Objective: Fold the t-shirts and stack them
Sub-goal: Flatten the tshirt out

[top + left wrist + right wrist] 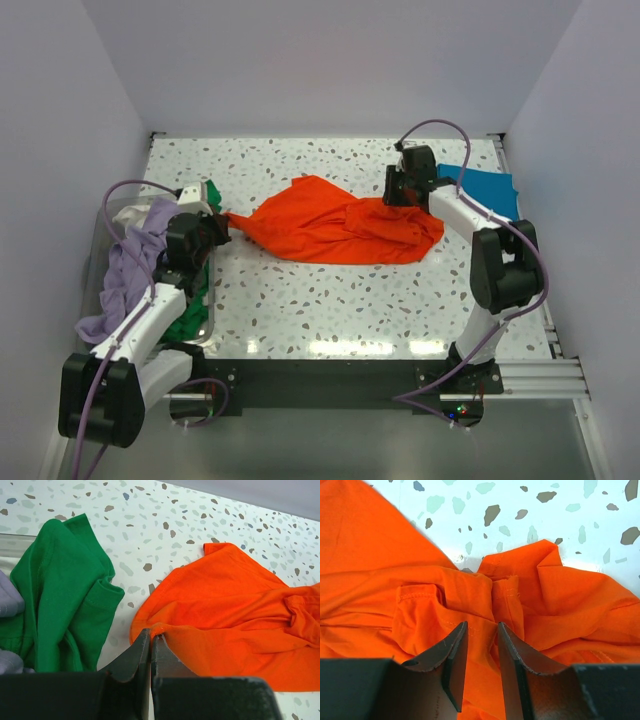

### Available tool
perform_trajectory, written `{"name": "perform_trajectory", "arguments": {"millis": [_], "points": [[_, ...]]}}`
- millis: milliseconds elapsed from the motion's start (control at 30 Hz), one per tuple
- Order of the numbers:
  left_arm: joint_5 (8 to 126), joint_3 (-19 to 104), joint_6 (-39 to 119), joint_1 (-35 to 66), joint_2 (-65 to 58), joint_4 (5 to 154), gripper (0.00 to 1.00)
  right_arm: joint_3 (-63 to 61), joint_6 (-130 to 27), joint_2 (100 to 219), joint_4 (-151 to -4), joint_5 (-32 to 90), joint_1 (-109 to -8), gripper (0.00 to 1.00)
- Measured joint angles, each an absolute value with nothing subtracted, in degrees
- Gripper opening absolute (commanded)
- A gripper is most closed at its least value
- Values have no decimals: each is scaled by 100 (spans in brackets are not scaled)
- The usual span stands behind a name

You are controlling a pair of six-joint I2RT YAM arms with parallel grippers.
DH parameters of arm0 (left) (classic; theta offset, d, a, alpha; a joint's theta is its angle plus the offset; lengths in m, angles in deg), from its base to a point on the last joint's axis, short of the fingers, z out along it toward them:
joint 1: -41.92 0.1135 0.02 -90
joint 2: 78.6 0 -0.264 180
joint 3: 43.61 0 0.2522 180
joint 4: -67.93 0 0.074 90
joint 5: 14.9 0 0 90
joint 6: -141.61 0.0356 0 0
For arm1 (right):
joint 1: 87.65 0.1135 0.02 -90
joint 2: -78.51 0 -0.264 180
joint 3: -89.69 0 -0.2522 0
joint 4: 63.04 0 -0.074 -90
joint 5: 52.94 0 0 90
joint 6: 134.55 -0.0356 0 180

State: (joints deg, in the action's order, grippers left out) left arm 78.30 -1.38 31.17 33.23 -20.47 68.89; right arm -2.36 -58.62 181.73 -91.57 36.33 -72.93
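Orange t-shirt [330, 230] lies crumpled at table [300, 310] centre; our left gripper [151, 632] clamps its edge, right gripper [482, 625] fingers apart; folding not yet begun

We record the worktop [300, 310] as white terrazzo, speckled with grey, brown and a few blue flecks. The orange t-shirt [340, 232] is a plain bright orange with matching orange hem stitching. The green t-shirt [60, 595] is a solid deep green. The lavender t-shirt [125, 275] is pale purple, the whitish t-shirt [128, 213] off-white, and the teal-blue t-shirt [485, 188] an even teal; none carries a print. The left fingers [132, 660] and right fingers [440, 655] are black.
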Motion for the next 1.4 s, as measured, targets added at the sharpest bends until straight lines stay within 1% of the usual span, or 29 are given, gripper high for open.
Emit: {"name": "perform_trajectory", "arguments": {"millis": [267,367,467,500,567,600,633,933,1033,1300,1400], "points": [[7830,-138,3117,3323,-2137,6891,0,-236,-5862,18260,-9192,3659,-7293,31],[7830,-140,3117,3323,-2165,6893,0,-234,-5862,18289,-9192,3661,-7293,28],[7830,-140,3117,3323,-2193,6893,0,-234,-5860,18317,-9194,3659,-7293,20],[7830,-140,3117,3323,-2200,6893,0,-234,-5857,18319,-9199,3661,-7293,14],[7830,-140,3117,3323,-2204,6893,0,-234,-5844,18319,-9199,3659,-7293,8],[7830,-140,3117,3323,-2204,6893,0,-234,-5846,18319,-9201,3659,-7293,2],[7830,-140,3117,3323,-2204,6893,0,-232,-5840,18319,-9207,3661,-7293,0],[7869,-138,3119,3323,-2202,6900,0,-229,-5849,18133,-9360,3808,-7293,0],[7965,-123,3119,3323,-2178,6931,0,-229,-5849,17705,-9465,3904,-7293,0],[8118,284,3121,3323,-1929,7055,0,-46,-5803,15941,-9703,4168,-7293,0],[8114,474,3123,3323,-1920,7060,0,48,-5748,15709,-9738,4247,-7293,1]]}}
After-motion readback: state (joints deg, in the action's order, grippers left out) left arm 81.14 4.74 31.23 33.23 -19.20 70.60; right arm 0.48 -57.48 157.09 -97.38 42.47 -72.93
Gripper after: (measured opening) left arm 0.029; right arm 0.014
